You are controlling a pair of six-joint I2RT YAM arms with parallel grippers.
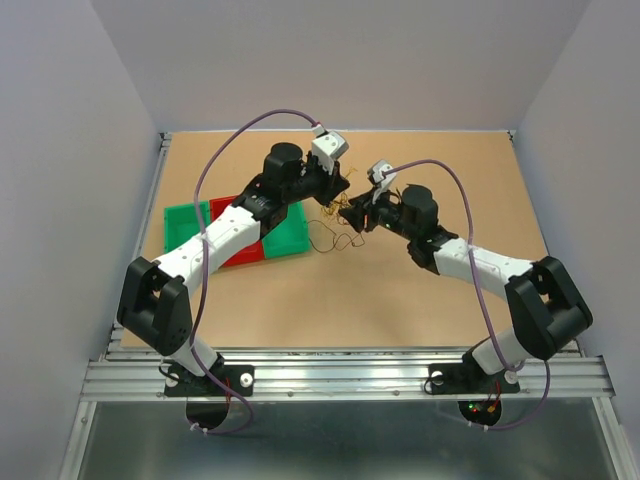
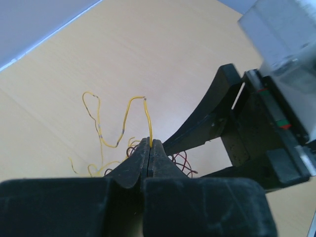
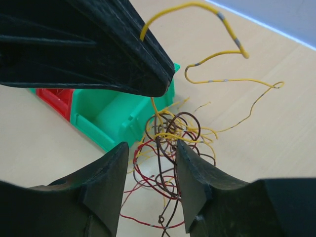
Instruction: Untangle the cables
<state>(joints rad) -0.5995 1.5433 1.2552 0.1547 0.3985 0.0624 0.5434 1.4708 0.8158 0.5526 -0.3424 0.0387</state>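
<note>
While my left pincer [image 2: 149, 146] is clenching a single yellow strand [image 2: 123, 129] between fingertips pressed flat together, that strand is rising out of the tips, arching over and dropping in loose bends toward the table [image 2: 148, 59]. My right pincer [image 3: 152, 149] is hanging released, jaws partly apart, and several loops of the cables [image 3: 168, 140] are showing in the gap between its fingers [image 3: 111, 173]; I cannot tell whether either finger is touching them. The cables are hanging from my left pincer, up off the table, as a small knot of yellow, red and dark brown wires by my right pincer's fingers, on the side of the green bin facing away from the red bin [image 3: 57, 96], with longer yellow strands curling outward from the knot, away from the green bin. Seen from the top camera, both pincers are meeting at that knot, the left arm reaching across the green bin and the right arm reaching in from the knot's far side. The red bin is sitting right against the green bin, and a second green bin [image 1: 185, 225] is sitting beyond the red one.
</note>
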